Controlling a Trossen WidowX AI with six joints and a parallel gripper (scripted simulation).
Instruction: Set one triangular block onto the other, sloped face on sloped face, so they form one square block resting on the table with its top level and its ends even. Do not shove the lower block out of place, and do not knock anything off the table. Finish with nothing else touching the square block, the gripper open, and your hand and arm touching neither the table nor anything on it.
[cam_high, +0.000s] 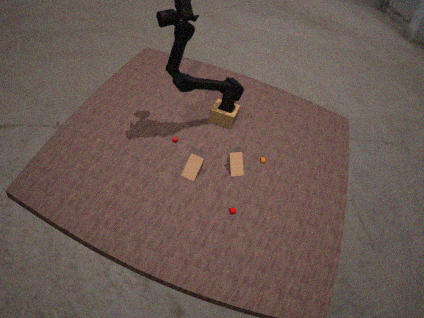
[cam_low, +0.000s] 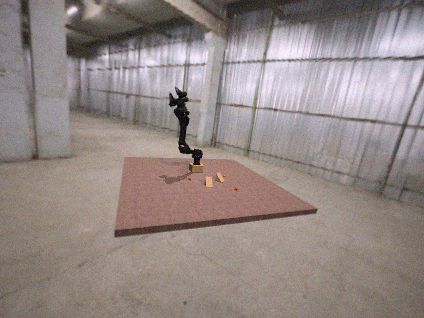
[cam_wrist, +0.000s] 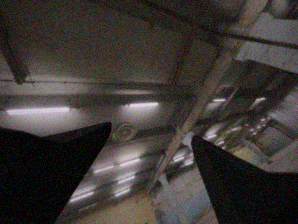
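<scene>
Two pale wooden triangular blocks rest apart on the table. The left block (cam_high: 192, 167) (cam_low: 209, 182) lies turned at an angle, with a broad pale face showing. The right block (cam_high: 237, 164) (cam_low: 220, 177) lies a short way from it, with a dark shadow at its left side in the top view. My gripper (cam_wrist: 151, 133) (cam_low: 173, 92) is open and empty, raised high above the table and far from both blocks, its fingers pointing upward. The wrist view shows the ceiling between the fingers. The gripper is partly cut off at the top of the top view.
A small red cube (cam_high: 175, 140) (cam_low: 189, 179) lies behind the left block. Another red cube (cam_high: 232, 210) (cam_low: 236, 189) lies in front of the blocks. A small orange piece (cam_high: 262, 160) lies right of the right block. The arm stands on a wooden base (cam_high: 223, 118) (cam_low: 196, 168) behind them.
</scene>
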